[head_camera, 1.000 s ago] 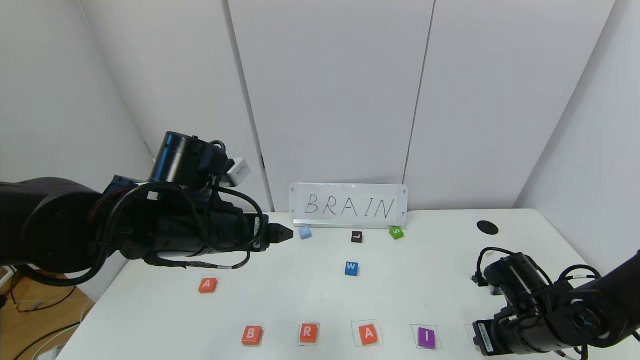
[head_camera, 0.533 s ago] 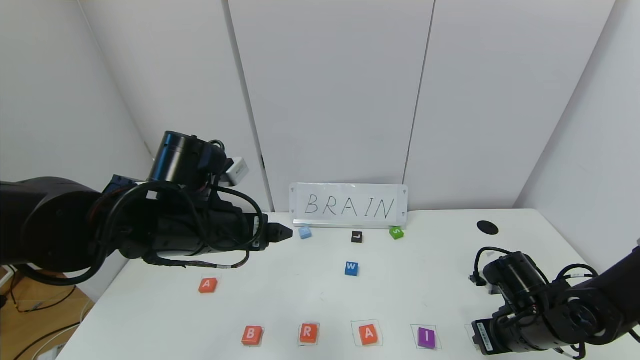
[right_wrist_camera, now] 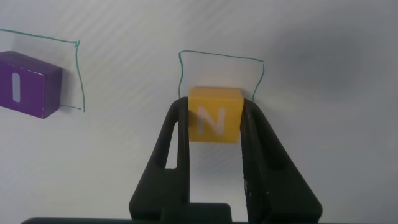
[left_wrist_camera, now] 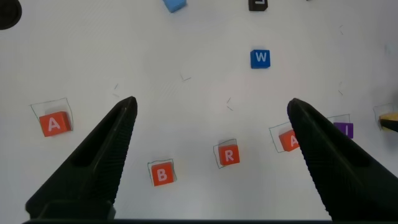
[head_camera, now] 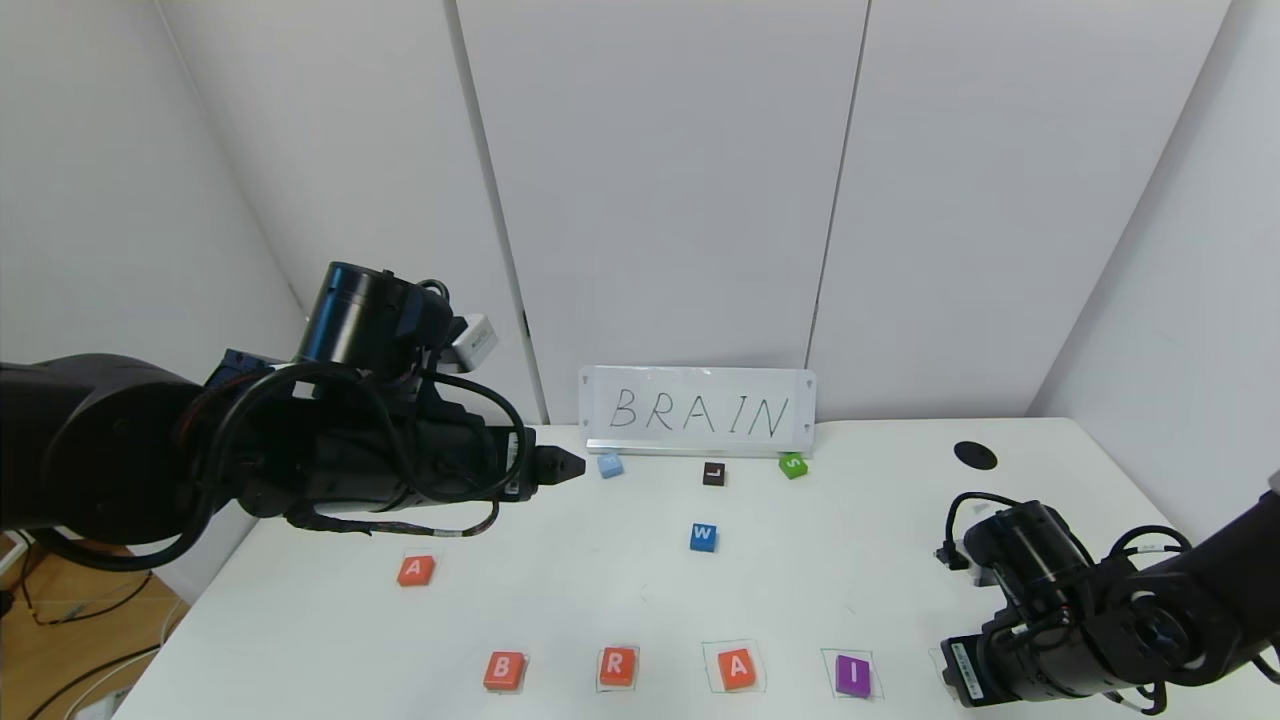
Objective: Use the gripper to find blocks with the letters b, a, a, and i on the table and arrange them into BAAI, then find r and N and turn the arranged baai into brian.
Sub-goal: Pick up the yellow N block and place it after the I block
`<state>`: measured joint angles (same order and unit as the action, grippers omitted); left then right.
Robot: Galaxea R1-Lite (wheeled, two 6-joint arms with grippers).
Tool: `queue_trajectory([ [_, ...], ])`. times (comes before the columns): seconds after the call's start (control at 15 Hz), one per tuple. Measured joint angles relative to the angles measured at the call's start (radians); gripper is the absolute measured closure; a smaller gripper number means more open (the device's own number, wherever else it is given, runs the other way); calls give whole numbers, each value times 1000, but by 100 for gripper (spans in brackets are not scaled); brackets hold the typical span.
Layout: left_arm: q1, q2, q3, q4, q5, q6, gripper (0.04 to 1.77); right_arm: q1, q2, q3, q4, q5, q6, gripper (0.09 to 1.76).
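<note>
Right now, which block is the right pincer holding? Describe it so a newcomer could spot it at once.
Start at the near edge of the large white table, where a row of flat letter blocks reads B, R, A, I. Just past the purple square I block, the right pincer grips a small yellow cube with a white N, the only yellow block.

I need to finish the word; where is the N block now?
The N block sits clamped in the right hand, over a pen-drawn square beside the purple I.
</note>
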<state>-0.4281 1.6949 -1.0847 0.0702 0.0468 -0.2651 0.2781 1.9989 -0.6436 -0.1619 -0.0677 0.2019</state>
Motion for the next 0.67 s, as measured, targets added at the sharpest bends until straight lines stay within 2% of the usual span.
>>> queue_trajectory([
  [0.67,0,5,0,0,0,0,9,-6,12,-11,0,4,2,131],
])
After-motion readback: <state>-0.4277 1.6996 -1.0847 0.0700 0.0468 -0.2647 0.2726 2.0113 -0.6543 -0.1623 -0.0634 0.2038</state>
